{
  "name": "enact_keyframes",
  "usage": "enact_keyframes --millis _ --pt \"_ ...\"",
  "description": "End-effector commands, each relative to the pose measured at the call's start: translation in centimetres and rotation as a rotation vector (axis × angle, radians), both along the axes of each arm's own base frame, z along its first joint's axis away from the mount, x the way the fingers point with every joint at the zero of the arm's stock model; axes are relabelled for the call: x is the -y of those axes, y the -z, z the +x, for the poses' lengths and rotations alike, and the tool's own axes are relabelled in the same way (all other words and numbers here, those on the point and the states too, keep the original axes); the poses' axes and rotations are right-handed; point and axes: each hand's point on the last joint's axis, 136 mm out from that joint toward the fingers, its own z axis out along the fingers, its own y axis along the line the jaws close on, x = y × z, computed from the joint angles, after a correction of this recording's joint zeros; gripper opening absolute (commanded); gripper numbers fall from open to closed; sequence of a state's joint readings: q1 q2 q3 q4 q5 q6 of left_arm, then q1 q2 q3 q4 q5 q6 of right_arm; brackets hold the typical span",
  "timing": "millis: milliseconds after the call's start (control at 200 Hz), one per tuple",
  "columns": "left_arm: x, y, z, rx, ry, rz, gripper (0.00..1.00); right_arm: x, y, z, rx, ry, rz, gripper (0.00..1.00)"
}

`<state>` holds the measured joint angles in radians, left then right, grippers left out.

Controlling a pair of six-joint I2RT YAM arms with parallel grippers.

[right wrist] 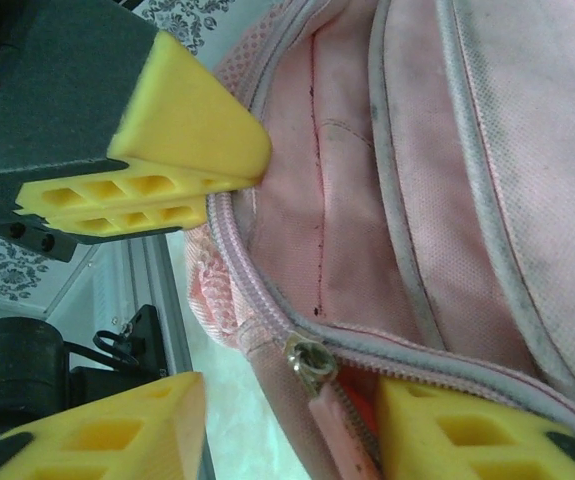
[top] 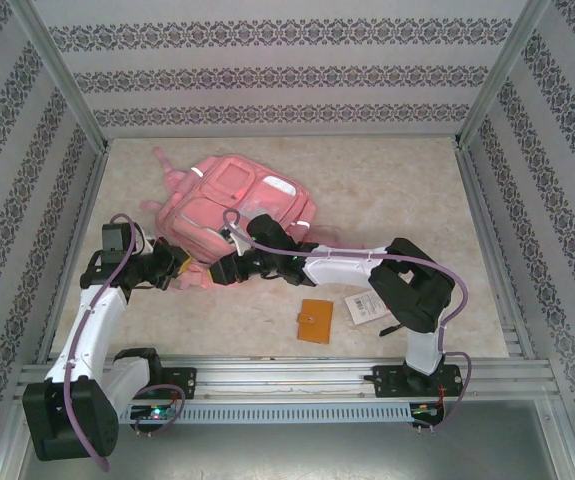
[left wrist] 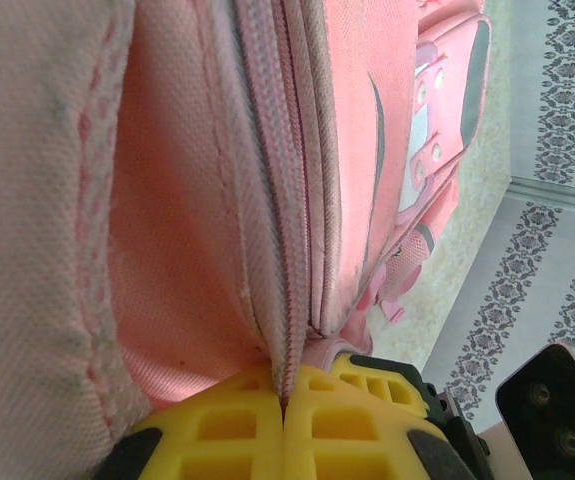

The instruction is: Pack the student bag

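Two grippers meet at the near edge of the student bag (top: 237,190), which lies left of centre, toward the far side of the table. On the left, the left gripper (left wrist: 285,385) is pinched tight on the bag's zip seam. Just right of it, the right gripper (right wrist: 229,270) has its jaws apart at the zip edge, with the zip pull (right wrist: 307,360) just beside them, ungripped. Opening the bag looks like the step in hand. The next move calls for closing on the pull and drawing it along. Nearer and to the right lie an orange wallet (top: 316,321) and a white card (top: 367,305).
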<state>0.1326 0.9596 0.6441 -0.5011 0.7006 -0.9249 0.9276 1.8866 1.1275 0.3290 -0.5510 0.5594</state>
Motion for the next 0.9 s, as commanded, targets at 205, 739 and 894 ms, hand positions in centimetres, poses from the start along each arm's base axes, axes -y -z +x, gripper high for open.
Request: enact_keyframes --millis 205,739,894 --pt "0.9 -1.4 0.0 0.064 0.047 -0.036 0.00 1.7 1.0 -0.2 0.057 0.020 -0.078 0.27" --pt "-1.2 -0.5 -0.3 0.080 0.027 0.143 0.00 6.4 2.4 -1.6 0.009 0.062 -0.197 0.00" --pt "-2.3 0.6 -0.6 0.059 0.021 0.232 0.00 9.3 3.8 -3.0 -0.046 0.052 -0.265 0.00"
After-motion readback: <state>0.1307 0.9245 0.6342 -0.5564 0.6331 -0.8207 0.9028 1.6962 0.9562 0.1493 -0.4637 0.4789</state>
